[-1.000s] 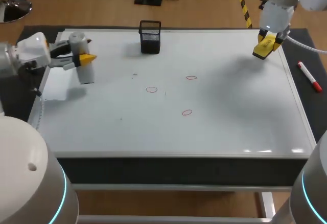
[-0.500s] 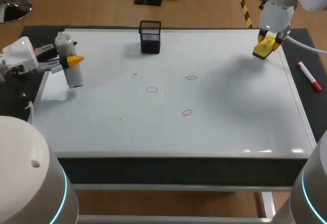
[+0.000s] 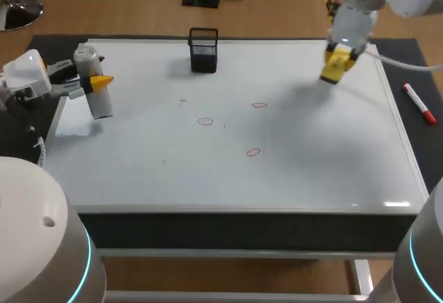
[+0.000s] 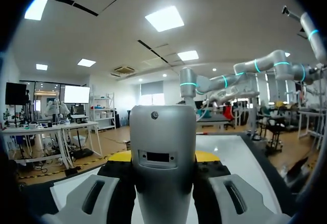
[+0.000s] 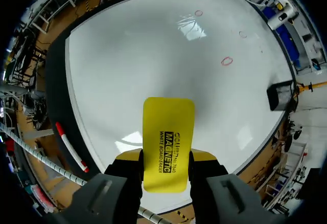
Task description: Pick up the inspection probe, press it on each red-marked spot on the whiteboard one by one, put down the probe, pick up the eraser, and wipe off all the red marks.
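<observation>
Eraser [image 5: 168,132] clamped by fingers of the right gripper [image 3: 335,65] over the whiteboard [image 3: 311,164]; fingers of the left gripper [image 3: 93,81] (at its edge) clamp the probe [image 3: 101,104].

Three red marks [image 3: 205,121] [image 3: 259,105] [image 3: 253,152] near the middle of one whiteboard [image 3: 311,171]. One probe [image 3: 101,104], one yellow eraser [image 3: 334,64] and one black mesh holder [image 3: 203,50] on or above that whiteboard. One red marker [image 3: 419,104] just beside it.
</observation>
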### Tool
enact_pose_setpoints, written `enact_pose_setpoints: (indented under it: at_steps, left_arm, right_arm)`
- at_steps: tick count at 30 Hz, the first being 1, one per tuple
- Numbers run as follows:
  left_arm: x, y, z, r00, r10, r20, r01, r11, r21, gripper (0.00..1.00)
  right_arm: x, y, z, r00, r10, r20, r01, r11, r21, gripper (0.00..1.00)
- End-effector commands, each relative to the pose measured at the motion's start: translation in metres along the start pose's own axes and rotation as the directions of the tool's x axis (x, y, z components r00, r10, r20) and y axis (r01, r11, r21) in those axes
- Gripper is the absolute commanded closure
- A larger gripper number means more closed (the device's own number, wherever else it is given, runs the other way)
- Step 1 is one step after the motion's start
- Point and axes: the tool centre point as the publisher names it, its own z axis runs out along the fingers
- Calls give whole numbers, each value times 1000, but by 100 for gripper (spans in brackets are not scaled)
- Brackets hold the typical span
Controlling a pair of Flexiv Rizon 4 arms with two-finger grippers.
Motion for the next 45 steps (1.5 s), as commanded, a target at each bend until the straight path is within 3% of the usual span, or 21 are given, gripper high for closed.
enact_pose_setpoints:
  at_steps: [1, 6, 12, 25, 34, 45]
  left_arm:
    - [0, -1, 0, 1000, 1, 1, -1, 1000, 1, 100]
    - [0, -1, 0, 1000, 1, 1, -1, 1000, 1, 100]
    - [0, -1, 0, 1000, 1, 1, -1, 1000, 1, 100]
    - [0, -1, 0, 1000, 1, 1, -1, 1000, 1, 100]
    - [0, -1, 0, 1000, 1, 1, -1, 1000, 1, 100]
    - [0, -1, 0, 1000, 1, 1, -1, 1000, 1, 100]
  right_arm:
    - [-21, 52, 5, 996, -92, -10, 92, 995, 36, 100]
    - [-50, 102, 7, 967, -254, -25, 254, 966, 39, 100]
    - [-78, 144, 11, 918, -392, -67, 396, 916, 60, 100]
    - [-155, 229, 36, 795, -600, -85, 603, 797, 20, 100]
    - [-202, 259, 52, 726, -683, -84, 685, 728, -2, 100]
    - [-240, 277, 76, 710, -700, -74, 696, 714, -75, 100]
